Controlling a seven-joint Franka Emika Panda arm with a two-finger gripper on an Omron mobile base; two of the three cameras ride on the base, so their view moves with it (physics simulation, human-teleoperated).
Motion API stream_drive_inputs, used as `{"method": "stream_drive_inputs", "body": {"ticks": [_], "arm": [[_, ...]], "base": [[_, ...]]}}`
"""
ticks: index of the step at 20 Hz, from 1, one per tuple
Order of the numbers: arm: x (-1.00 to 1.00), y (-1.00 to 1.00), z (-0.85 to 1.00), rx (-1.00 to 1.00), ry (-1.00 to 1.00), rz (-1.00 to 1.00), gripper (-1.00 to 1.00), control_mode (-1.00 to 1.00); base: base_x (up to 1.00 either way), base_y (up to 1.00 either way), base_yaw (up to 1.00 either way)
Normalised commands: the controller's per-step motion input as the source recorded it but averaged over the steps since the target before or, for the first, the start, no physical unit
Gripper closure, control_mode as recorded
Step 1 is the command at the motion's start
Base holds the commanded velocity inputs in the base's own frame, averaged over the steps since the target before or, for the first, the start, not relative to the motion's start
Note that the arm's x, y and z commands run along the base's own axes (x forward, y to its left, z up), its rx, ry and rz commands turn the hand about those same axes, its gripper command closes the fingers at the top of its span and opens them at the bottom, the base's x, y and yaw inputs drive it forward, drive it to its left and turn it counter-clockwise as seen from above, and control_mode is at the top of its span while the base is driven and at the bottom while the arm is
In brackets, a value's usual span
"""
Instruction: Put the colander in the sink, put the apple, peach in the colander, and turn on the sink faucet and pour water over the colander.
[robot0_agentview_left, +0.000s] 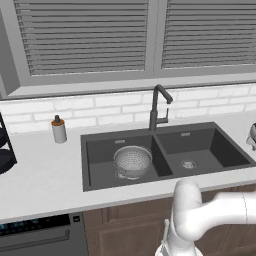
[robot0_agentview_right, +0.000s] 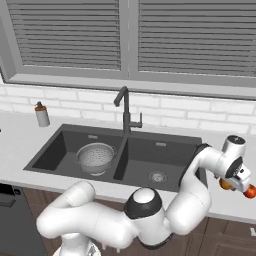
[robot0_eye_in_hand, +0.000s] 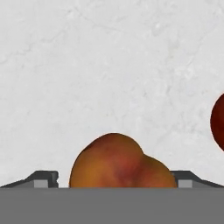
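The peach (robot0_eye_in_hand: 121, 161) sits at 6 o'clock in the hand view, between the claw's (robot0_eye_in_hand: 118, 181) spread fingertips; whether they grip it, I cannot tell. The apple (robot0_eye_in_hand: 218, 122) lies at 3 o'clock on the white table (robot0_eye_in_hand: 87, 65).

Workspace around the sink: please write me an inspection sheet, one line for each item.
Surface: light marbled counter around the sink.
Job's things: colander upright in the left basin; sink faucet behind the divider, no water running; peach on the counter right of the sink; apple beside it, apart from it.
Clutter: small bottle with dark cap near the wall, left of the sink.
Grippers: gripper low over the peach, jaws open on either side of it.
Cables: nothing seen.
Surroundings: white tile backsplash, window with closed blinds, wooden cabinet fronts below.
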Motion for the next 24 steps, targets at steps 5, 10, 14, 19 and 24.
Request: {"method": "stream_drive_inputs", "body": {"ticks": [5,10,14,19,24], "arm": [[0.03,0.0,-0.1,0.0,0.0,-0.04,1.0,-1.0],[-0.33,0.0,0.08,0.02,-0.03,-0.02,1.0,-1.0],[-0.67,0.36,0.59,0.06,-0.19,0.0,1.0,-1.0],[-0.68,0.96,0.64,0.01,-0.25,0.0,1.0,-1.0],[-0.63,1.0,0.37,-0.01,-0.21,0.03,1.0,-1.0]], "base": [[0.0,0.0,0.0],[0.0,0.0,0.0],[0.0,0.0,0.0],[0.0,0.0,0.0],[0.0,0.0,0.0]]}}
